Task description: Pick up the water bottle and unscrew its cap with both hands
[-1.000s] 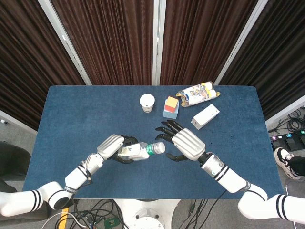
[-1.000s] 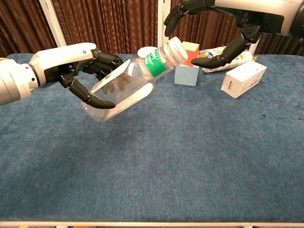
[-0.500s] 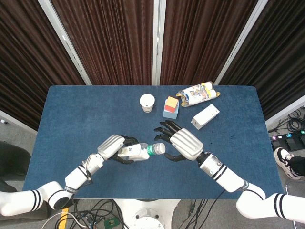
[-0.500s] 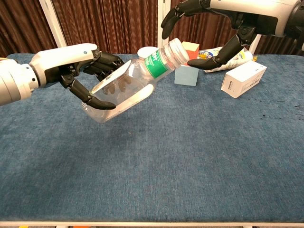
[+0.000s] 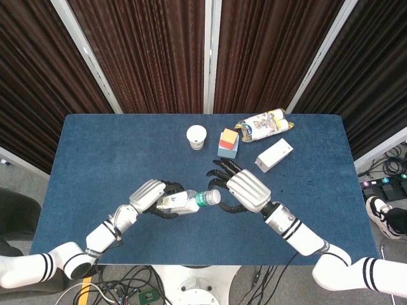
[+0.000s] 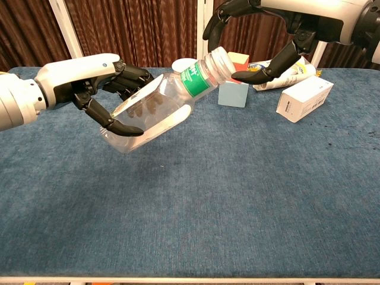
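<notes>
A clear water bottle (image 6: 155, 110) with a green label and white cap (image 6: 220, 62) is held tilted above the blue table (image 6: 237, 196), cap end pointing up and right. My left hand (image 6: 90, 83) grips its body, fingers wrapped around it. My right hand (image 6: 279, 18) hovers over the cap with its fingers spread: the fingers arch above the cap and the thumb tip lies just to its right. Whether it touches the cap I cannot tell. In the head view the bottle (image 5: 186, 201) lies between the left hand (image 5: 151, 194) and the right hand (image 5: 245, 190).
Behind the hands stand a paper cup (image 5: 196, 136), a blue block with an orange and yellow top (image 5: 227, 143), a white box (image 5: 274, 154) and a snack bag (image 5: 264, 125). The near half of the table is bare cloth.
My right hand has moved left, bringing its fingers and thumb close around the cap. The left hand and the bottle have stayed almost still.
</notes>
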Available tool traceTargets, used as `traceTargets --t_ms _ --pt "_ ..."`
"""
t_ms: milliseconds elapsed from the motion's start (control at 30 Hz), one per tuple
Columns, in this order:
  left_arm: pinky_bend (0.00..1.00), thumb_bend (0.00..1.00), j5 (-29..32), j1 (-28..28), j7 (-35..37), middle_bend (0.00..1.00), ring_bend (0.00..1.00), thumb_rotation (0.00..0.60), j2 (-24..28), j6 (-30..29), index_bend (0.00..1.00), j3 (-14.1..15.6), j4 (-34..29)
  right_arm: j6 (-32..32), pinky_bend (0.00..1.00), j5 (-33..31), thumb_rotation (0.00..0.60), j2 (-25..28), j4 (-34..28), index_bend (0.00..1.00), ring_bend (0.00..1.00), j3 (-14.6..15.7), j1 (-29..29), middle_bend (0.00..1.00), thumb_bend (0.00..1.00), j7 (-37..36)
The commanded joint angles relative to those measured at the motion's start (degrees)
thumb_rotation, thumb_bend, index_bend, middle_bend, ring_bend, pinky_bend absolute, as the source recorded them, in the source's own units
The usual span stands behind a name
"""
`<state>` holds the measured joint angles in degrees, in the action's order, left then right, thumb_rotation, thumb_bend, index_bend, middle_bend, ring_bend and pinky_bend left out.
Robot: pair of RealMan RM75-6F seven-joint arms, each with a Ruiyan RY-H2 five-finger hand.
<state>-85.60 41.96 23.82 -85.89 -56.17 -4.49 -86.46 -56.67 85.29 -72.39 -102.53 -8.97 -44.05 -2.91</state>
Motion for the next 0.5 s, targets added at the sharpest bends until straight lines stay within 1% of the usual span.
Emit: traceTargets --t_ms 33,267,500 --pt "0.43 0.34 0.05 0.00 -0.01 0.57 0.44 0.600 0.05 0.04 0.56 0.00 0.01 -0.16 0.00 -0.14 0.600 -0.10 -0.10 0.51 0.00 -0.07 0.07 0.22 0.28 0.06" --pt "0.43 0.34 0.26 -0.17 0.16 0.57 0.44 0.600 0.25 0.24 0.56 0.25 0.19 -1.22 0.00 0.37 0.600 0.16 -0.14 0.54 0.00 -0.16 0.48 0.23 0.31 -0.02" --pt "0.43 0.34 0.21 -0.26 -0.35 0.57 0.44 0.600 0.80 0.50 0.56 0.60 1.00 -2.36 0.00 0.41 0.600 1.34 -0.47 0.54 0.00 -0.18 1.35 0.24 0.31 -0.38"
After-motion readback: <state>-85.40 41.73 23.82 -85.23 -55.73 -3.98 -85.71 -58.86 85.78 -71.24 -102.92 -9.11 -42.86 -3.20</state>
